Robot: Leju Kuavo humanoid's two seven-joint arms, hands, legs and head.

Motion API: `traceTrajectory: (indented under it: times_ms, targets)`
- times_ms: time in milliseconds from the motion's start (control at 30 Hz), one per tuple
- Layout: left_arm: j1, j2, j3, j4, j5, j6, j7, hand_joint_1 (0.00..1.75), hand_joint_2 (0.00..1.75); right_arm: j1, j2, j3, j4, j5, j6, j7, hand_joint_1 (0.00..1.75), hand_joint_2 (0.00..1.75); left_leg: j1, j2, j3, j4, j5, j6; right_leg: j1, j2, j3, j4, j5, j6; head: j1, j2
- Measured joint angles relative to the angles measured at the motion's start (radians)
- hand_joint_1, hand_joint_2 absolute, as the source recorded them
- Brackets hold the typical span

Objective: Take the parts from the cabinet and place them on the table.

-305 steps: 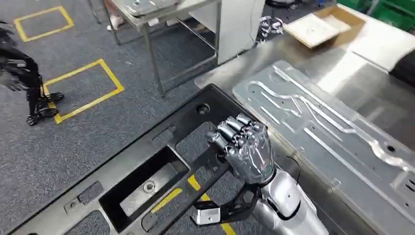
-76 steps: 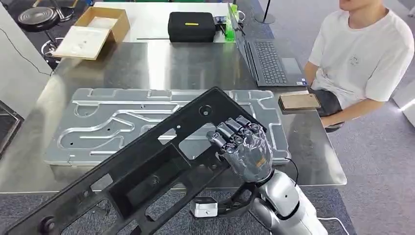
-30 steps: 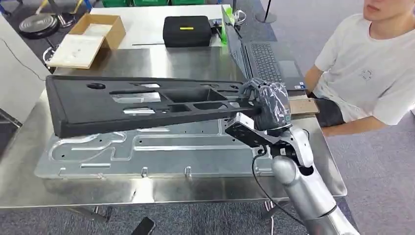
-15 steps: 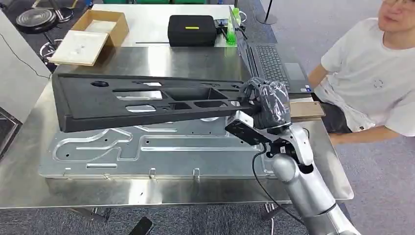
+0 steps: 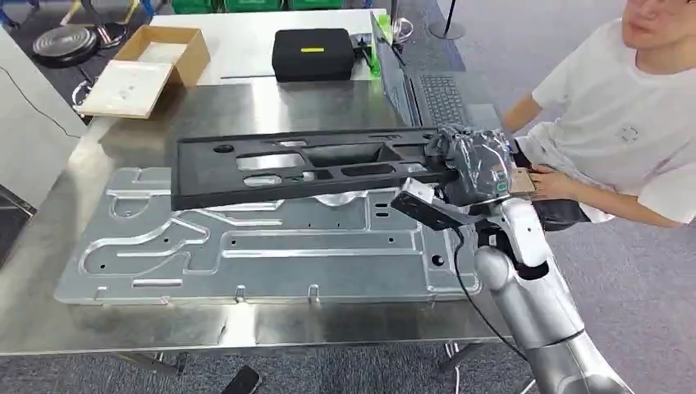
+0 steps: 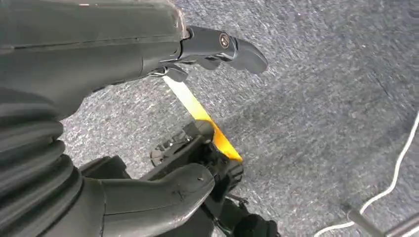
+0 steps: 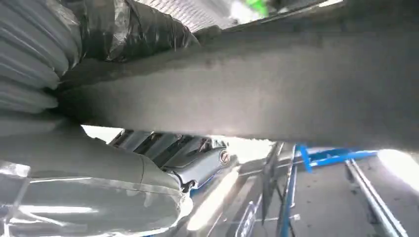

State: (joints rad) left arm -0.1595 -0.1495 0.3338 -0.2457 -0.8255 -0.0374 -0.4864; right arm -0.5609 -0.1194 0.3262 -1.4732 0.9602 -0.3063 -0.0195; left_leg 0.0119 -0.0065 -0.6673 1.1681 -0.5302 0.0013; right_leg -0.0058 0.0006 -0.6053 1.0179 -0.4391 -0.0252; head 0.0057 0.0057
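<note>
My right hand [image 5: 474, 167] grips the right end of a long black plastic panel [image 5: 304, 168] with several cut-outs, holding it level above the steel table [image 5: 115, 320]. Under it a large stamped silver metal sheet [image 5: 246, 246] lies flat on the table. In the right wrist view the black panel [image 7: 276, 89] crosses the picture close to the lens, with my right hand [image 7: 89, 163] clamped on it. In the left wrist view my left hand [image 6: 163, 113] hangs over grey carpet with its fingers spread and holds nothing.
A person in a white T-shirt [image 5: 624, 123] sits at the table's right side, one hand close to my right hand. A laptop [image 5: 431, 94], a black case [image 5: 312, 53] and a cardboard box [image 5: 144, 70] stand at the far side. A yellow floor line [image 6: 202, 118] crosses the carpet.
The black panel and my right hand have shifted to the right over the metal sheet. Earlier the whole view swung from the floor to the table and the panel rose level.
</note>
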Motion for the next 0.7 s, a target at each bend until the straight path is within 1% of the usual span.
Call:
traceTrajectory:
  times_ms: [33,67,100,133,167,200,233,267,300,367,400,433,467,500,533,567,600,633,667,700]
  targets:
    - [0.0,0.0,0.0,0.0,0.0,0.0,-0.002,0.0,1.75,0.0,-0.002,-0.002,0.01,0.007,0.0,0.001,1.75,1.75,0.0,0.0,-0.037,0.078,-0.033,-0.002,0.002,0.0,0.0,0.001,-0.001,-0.001,0.0,0.0]
    - [0.0,0.0,0.0,0.0,0.0,-0.001,-0.005,0.0,1.75,0.0,-0.006,-0.006,0.025,0.018,0.0,0.006,1.75,1.75,0.0,0.0,-0.071,0.145,-0.054,-0.003,0.003,0.0,-0.001,0.002,-0.002,-0.003,0.0,0.0]
    - [0.001,0.0,-0.001,0.0,0.0,-0.001,-0.006,0.0,1.75,0.0,-0.011,-0.01,0.037,0.026,0.0,0.01,1.75,1.75,0.0,0.0,-0.084,0.168,-0.049,-0.004,0.004,0.0,-0.001,0.005,-0.003,-0.003,0.0,0.0]
    - [0.001,0.0,-0.001,0.0,0.001,-0.002,-0.007,0.0,1.75,0.0,-0.015,-0.015,0.05,0.034,-0.001,0.013,1.75,1.75,0.0,0.0,-0.074,0.142,-0.023,-0.003,0.004,0.0,-0.001,0.007,-0.004,-0.003,0.0,0.0]
    - [0.0,0.0,-0.001,0.0,0.002,-0.002,-0.008,0.0,1.75,0.0,-0.021,-0.02,0.063,0.041,-0.002,0.017,1.75,1.75,0.0,0.0,-0.042,0.075,0.019,-0.001,0.004,0.0,-0.001,0.009,-0.006,-0.002,0.0,0.0]
    - [0.0,0.0,-0.001,0.0,0.003,-0.002,-0.008,0.0,1.75,-0.002,-0.025,-0.026,0.072,0.049,-0.004,0.02,1.75,1.75,0.0,0.0,0.003,-0.019,0.065,0.002,0.004,0.001,0.0,0.012,-0.009,0.001,0.0,0.0]
    - [-0.001,0.002,-0.001,0.0,0.006,-0.002,-0.008,0.0,1.75,-0.004,-0.029,-0.032,0.082,0.055,-0.005,0.022,1.75,1.75,0.0,0.0,0.043,-0.1,0.097,0.006,0.004,0.001,0.0,0.016,-0.012,0.004,0.0,0.0]
    - [-0.003,0.002,-0.001,0.0,0.008,-0.002,-0.009,0.0,1.75,-0.008,-0.034,-0.039,0.095,0.057,-0.007,0.025,1.75,1.75,-0.005,-0.001,0.06,-0.128,0.079,0.008,0.011,0.002,-0.005,0.022,-0.015,0.009,0.0,0.0]
    - [-0.003,0.003,-0.001,0.0,0.01,-0.002,-0.01,0.0,1.75,-0.011,-0.041,-0.044,0.107,0.059,-0.008,0.028,1.75,1.75,-0.006,-0.001,0.056,-0.13,0.084,0.013,0.009,0.003,-0.007,0.022,-0.014,0.013,0.001,0.0]
    - [0.0,0.003,-0.001,0.0,0.013,-0.002,-0.011,0.0,1.75,-0.012,-0.051,-0.055,0.125,0.066,-0.014,0.03,1.75,1.75,-0.009,-0.002,0.054,-0.13,0.087,0.02,0.006,0.002,-0.007,0.018,-0.01,0.024,0.0,0.0]
    - [-0.001,0.003,-0.001,0.0,0.013,-0.002,-0.011,0.0,1.75,-0.013,-0.055,-0.059,0.131,0.066,-0.015,0.03,0.0,0.0,-0.007,-0.002,0.058,-0.14,0.092,0.028,0.007,0.003,-0.005,0.017,-0.011,0.031,0.0,0.0]
    - [-0.001,0.003,-0.001,0.0,0.013,-0.001,-0.011,0.0,1.75,-0.013,-0.059,-0.062,0.136,0.067,-0.016,0.03,0.0,0.0,-0.002,0.0,0.064,-0.148,0.097,0.035,0.001,0.002,-0.008,0.028,-0.021,0.035,0.0,0.0]
    - [-0.003,0.003,-0.001,0.0,0.013,0.001,-0.013,0.0,1.75,-0.014,-0.063,-0.066,0.142,0.067,-0.019,0.03,0.0,0.0,-0.002,0.0,0.064,-0.151,0.098,0.04,0.001,0.002,-0.024,0.062,-0.046,0.04,0.001,0.0]
    - [-0.004,0.003,-0.001,0.0,0.013,0.005,-0.014,0.0,1.75,-0.015,-0.066,-0.069,0.145,0.067,-0.021,0.03,0.0,0.0,-0.001,0.0,0.064,-0.151,0.098,0.042,-0.001,0.002,-0.056,0.13,-0.082,0.045,0.0,0.0]
    - [-0.003,0.003,-0.001,0.0,0.013,0.006,-0.014,0.0,0.0,-0.014,-0.067,-0.072,0.148,0.067,-0.021,0.03,0.0,0.0,-0.002,0.0,0.064,-0.151,0.098,0.042,-0.004,0.002,-0.093,0.206,-0.115,0.05,0.001,0.0]
    - [-0.002,0.003,-0.001,0.0,0.013,0.009,-0.016,0.0,0.0,-0.01,-0.069,-0.074,0.154,0.067,-0.021,0.03,0.0,0.0,-0.002,0.001,0.064,-0.151,0.097,0.044,-0.007,0.002,-0.134,0.282,-0.141,0.054,0.0,0.0]
    - [-0.001,0.005,-0.001,0.0,0.018,0.009,-0.018,0.0,0.0,-0.004,-0.069,-0.075,0.159,0.067,-0.021,0.03,0.0,0.0,-0.002,0.0,0.064,-0.151,0.097,0.043,-0.009,0.002,-0.154,0.315,-0.141,0.057,0.0,0.0]
    - [-0.001,0.005,-0.001,0.0,0.02,0.008,-0.022,0.0,0.0,0.002,-0.072,-0.077,0.164,0.067,-0.021,0.029,0.0,0.0,-0.001,0.0,0.064,-0.15,0.097,0.043,-0.012,0.001,-0.151,0.302,-0.12,0.058,0.001,0.0]
    - [-0.001,0.005,-0.001,0.0,0.024,0.005,-0.026,0.0,0.0,0.004,-0.075,-0.079,0.167,0.066,-0.021,0.027,0.0,0.0,-0.001,0.0,0.065,-0.15,0.096,0.042,-0.016,0.001,-0.126,0.245,-0.08,0.059,0.0,0.0]
    - [-0.001,0.005,-0.001,0.0,0.028,0.005,-0.027,0.0,0.0,0.004,-0.076,-0.08,0.167,0.063,-0.021,0.025,0.0,0.0,-0.001,-0.001,0.066,-0.148,0.094,0.039,-0.019,0.0,-0.083,0.156,-0.033,0.06,0.0,0.0]
